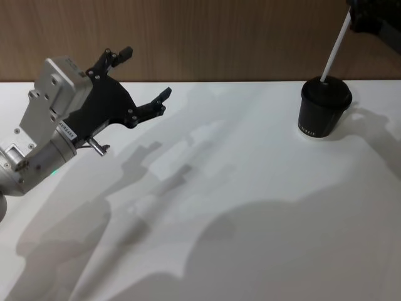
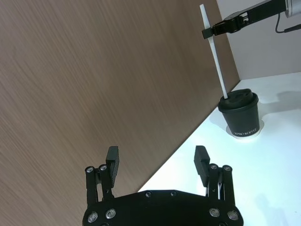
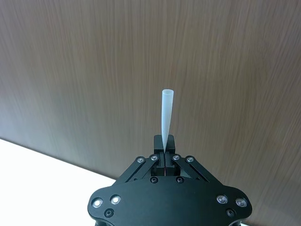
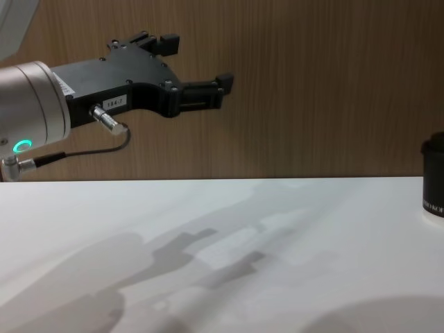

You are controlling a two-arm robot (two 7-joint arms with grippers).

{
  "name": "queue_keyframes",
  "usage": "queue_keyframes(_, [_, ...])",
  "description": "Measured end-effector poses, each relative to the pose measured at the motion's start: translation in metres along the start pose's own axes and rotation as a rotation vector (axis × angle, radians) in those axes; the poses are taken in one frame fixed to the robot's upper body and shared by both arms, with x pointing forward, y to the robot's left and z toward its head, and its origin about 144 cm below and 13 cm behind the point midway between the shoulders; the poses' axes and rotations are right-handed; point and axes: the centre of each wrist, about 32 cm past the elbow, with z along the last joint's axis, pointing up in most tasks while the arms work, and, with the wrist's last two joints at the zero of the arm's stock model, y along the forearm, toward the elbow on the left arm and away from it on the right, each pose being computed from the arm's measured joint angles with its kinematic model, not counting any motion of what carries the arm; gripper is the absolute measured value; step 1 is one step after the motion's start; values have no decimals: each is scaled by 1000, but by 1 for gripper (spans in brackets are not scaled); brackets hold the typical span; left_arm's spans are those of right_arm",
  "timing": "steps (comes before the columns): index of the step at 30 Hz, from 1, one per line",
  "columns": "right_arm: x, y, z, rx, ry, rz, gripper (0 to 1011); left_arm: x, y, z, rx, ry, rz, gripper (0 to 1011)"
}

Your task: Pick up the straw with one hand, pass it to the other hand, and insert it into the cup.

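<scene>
The dark cup point(image 1: 324, 107) stands on the white table at the far right, seen also in the left wrist view as the cup point(image 2: 240, 113) and at the chest view's right edge as the cup point(image 4: 434, 186). The white straw point(image 1: 334, 48) leans up out of its lid hole, its lower tip in the lid. My right gripper point(image 1: 352, 14) is shut on the straw's upper part; the right wrist view shows the straw point(image 3: 166, 112) pinched between its fingers. My left gripper point(image 1: 145, 76) hangs open and empty above the table's left side, far from the cup.
A wood-panelled wall point(image 1: 219, 37) runs behind the white table point(image 1: 238, 207). Arm shadows fall across the table's middle.
</scene>
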Motion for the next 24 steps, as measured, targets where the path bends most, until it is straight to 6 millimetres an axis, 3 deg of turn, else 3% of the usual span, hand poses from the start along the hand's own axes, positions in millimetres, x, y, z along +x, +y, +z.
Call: queue_keyframes(24, [4, 4, -5, 11, 9, 4, 7, 0, 0, 0, 0, 0, 0, 1003])
